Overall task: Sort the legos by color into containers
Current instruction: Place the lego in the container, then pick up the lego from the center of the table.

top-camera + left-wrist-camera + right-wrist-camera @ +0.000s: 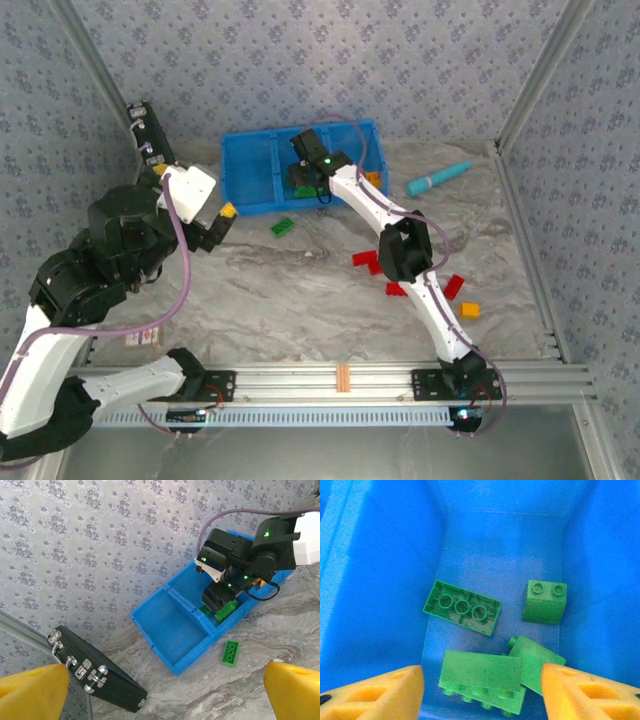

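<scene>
Four likely light, stiff, slick green legos are lying in the middle container under the wide, empty right gripper, best pinched across flat sides.

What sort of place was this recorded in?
Probably a lab test cell rather than a home: a marbled tabletop boxed in by patterned backdrop walls on metal framing, with a blue bin and toy bricks laid out for sorting.
</scene>
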`<state>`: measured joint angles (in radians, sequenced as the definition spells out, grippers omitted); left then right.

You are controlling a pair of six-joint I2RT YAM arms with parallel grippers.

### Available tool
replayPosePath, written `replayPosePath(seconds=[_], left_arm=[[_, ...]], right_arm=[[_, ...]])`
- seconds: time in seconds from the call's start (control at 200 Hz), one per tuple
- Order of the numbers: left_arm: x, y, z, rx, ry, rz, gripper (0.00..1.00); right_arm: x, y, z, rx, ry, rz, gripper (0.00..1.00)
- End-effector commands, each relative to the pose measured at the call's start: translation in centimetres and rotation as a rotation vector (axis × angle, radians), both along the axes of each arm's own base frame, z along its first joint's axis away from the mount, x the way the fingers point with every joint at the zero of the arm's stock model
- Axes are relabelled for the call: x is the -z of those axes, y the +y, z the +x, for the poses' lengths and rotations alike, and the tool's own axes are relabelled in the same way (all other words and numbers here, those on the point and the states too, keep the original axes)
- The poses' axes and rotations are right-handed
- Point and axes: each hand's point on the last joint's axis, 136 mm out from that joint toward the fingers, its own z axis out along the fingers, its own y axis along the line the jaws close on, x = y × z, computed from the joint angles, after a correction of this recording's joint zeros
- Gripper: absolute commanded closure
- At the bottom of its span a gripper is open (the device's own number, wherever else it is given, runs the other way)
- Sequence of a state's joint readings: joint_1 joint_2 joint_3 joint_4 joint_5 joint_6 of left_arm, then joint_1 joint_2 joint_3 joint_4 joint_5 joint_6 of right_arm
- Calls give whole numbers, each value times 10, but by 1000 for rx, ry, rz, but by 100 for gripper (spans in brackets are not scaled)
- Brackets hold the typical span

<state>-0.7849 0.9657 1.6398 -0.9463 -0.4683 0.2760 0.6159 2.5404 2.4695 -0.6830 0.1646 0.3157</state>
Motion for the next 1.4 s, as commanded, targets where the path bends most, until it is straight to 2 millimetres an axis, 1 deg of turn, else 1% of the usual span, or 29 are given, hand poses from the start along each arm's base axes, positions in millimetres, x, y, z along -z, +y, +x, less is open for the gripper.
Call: replayPosePath(seconds=[0.0,0.055,0.11,0.125,0.185,0.21,0.225,0.265,0.355,0.46,0.535,0.61,0.705,0.805,1.065,1.16,1.265,1.295,1.394], left_arm=[[5,-3,4,-5,20,-13,0],[7,-5,6,-3,28,-18,0],[9,-7,7,2,37,-25,0],[9,-7,7,3,39,-26,0],[10,-9,8,8,43,-31,0],[10,-9,9,8,43,-32,0],[10,-9,9,6,43,-32,0],[10,-9,10,5,44,-31,0],[9,-9,10,5,42,-37,0],[9,-10,10,11,45,-44,0],[9,-11,9,17,47,-49,0],[7,-11,8,24,45,-58,0],[4,-11,5,33,40,-72,0],[1,-8,1,37,29,-83,0],[-7,1,-11,45,3,-111,0],[-11,5,-15,46,-8,-121,0],[-13,8,-18,44,-18,-127,0],[-13,9,-19,44,-19,-128,0],[-13,11,-21,45,-27,-132,0]], right_arm=[[-36,7,-9,-60,-41,34,28],[-40,4,-13,-66,-44,32,26],[-43,1,-20,-69,-38,28,26],[-47,0,-21,-68,-41,32,26],[-47,0,-33,-71,-25,48,26],[-44,0,-41,-72,-8,51,25],[-44,2,-42,-70,-14,65,25],[-46,5,-53,-70,-7,93,23],[-36,16,-82,-67,23,136,20],[-27,31,-107,-47,53,174,19],[-18,42,-121,-28,80,195,18],[-10,51,-130,-1,107,215,18],[1,59,-135,42,136,237,18],[10,61,-138,78,154,227,16],[41,66,-133,164,192,168,14],[53,66,-130,202,198,152,14],[58,65,-124,238,186,123,14],[63,60,-125,248,196,90,14],[72,57,-123,265,201,54,14]])
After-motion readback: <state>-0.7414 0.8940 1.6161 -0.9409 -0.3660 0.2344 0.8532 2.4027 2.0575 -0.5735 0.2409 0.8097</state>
